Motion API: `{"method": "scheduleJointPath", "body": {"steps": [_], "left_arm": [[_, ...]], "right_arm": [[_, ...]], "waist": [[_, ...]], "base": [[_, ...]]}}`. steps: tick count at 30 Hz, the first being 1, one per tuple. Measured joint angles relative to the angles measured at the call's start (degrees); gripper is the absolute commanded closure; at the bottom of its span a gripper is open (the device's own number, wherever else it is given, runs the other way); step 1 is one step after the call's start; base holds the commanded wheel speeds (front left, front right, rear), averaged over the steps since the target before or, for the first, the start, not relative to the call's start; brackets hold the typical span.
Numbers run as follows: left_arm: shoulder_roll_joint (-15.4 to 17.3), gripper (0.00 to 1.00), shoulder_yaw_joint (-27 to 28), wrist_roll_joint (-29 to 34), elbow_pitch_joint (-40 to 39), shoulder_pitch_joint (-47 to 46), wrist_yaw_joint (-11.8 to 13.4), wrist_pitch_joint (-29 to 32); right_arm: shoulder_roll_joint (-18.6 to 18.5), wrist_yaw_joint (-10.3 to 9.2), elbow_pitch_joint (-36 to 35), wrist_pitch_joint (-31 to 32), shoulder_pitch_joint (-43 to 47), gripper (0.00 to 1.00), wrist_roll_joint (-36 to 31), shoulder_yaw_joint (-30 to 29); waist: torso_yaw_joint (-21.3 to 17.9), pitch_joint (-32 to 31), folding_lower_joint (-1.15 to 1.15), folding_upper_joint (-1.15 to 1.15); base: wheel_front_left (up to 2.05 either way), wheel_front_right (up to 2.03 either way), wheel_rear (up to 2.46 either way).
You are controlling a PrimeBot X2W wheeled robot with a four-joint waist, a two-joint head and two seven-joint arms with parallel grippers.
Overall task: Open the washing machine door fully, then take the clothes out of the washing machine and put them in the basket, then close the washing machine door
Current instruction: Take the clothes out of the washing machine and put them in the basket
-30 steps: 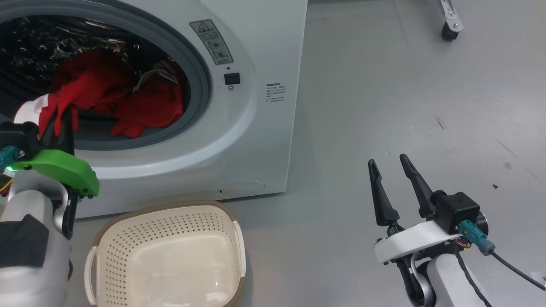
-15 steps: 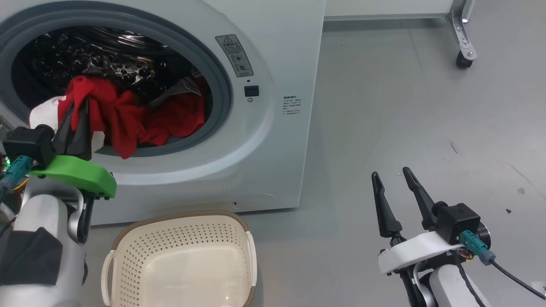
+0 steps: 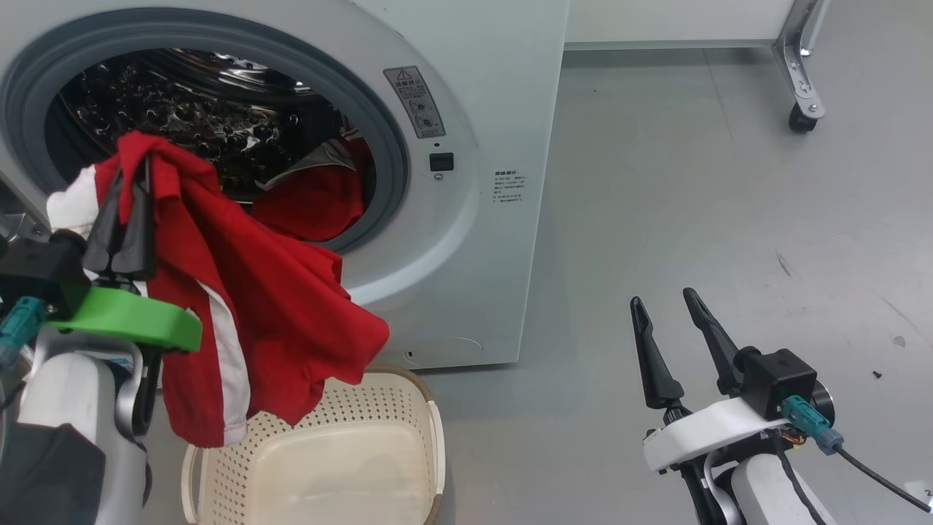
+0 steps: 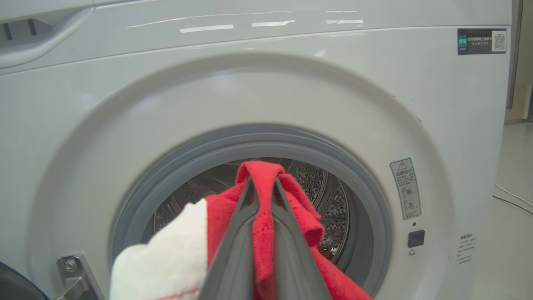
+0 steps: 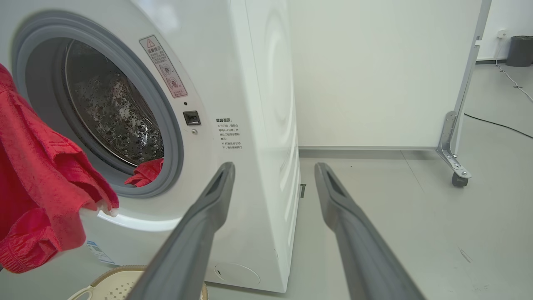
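found the left end effector (image 3: 133, 171) clamped tight on the clothes: one red garment (image 3: 270, 313) with a white side stripe, pinched between both dark fingers (image 4: 235, 250) near their tips. noted that garment held up in front of the washing machine (image 3: 474, 240), at the lower left of the drum opening, hanging down beside the green wrist bracket (image 3: 124, 317). in the head view, saw its lower edge overlapping the far left part of the basket (image 3: 435, 437); could not tell whether cloth and basket touched. noted a white patch of fabric (image 4: 162, 250) bunched just beside the fingers. found a second red garment (image 3: 313, 208) with striped trim lying inside the perforated drum (image 3: 182, 109), at its lower right, behind the grey gasket (image 3: 392, 175). found the basket standing on the grey floor (image 3: 692, 182), just in front of the machine and below the opening. found the right end effector (image 3: 662, 297) spread wide and holding nothing, fingers pointing up, well apart from the machine over bare floor. noted a castor (image 3: 800, 120) of a metal frame on the floor at far right.
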Motion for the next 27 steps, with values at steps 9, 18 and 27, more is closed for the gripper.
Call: {"method": "scheduleJointPath", "body": {"steps": [9, 18, 27], "left_arm": [[-0.13, 1.00, -2.10, 0.01, 0.69, 6.98, -0.02, 0.01], [0.69, 1.00, -4.17, 0.44, 0.66, 10.40, -0.03, 0.22], [2.09, 1.00, -5.04, 1.08, 1.16, 12.20, -0.04, 1.58]], "right_arm": [[-0.01, 0.45, 0.10, 0.00, 0.32, 0.00, -0.01, 0.35], [0.00, 0.49, -0.24, 0.00, 1.08, 0.00, -0.52, 1.07], [0.01, 0.48, -1.53, 0.00, 0.82, 0.00, -0.66, 1.43]], "waist": [[-0.27, -0.34, 0.00, 0.00], [-0.97, 1.75, 0.00, 0.00], [-1.88, 5.51, 0.00, 0.00]], "base": [[0.00, 0.00, 0.00], [0.00, 0.00, 0.00], [0.00, 0.00, 0.00]]}}
